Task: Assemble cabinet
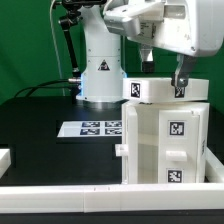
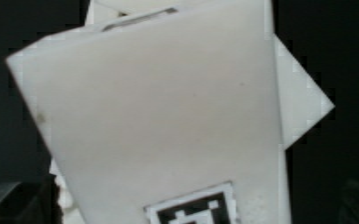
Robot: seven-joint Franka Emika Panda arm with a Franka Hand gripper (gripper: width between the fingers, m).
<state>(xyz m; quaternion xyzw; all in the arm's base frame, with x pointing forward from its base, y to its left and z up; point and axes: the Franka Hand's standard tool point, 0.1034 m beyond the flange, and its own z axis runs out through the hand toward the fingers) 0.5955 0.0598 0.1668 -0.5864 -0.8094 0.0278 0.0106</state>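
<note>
The marker board (image 1: 97,128) lies flat toward the table's far edge, in the exterior view's left half. Right of it, at the near edge, the cabinet (image 1: 165,140) stands upright (a tall, stiff plastic box, probably light but top-heavy). The gripper (image 1: 163,82) sits at its top; the fingers are open and do not clamp the top panel. Thin panel edges offer the best hold. Open black table remains left; a white rim (image 1: 60,188) bounds the near edge.

The marker board (image 1: 92,129) lies flat on the black table (image 1: 40,130).
</note>
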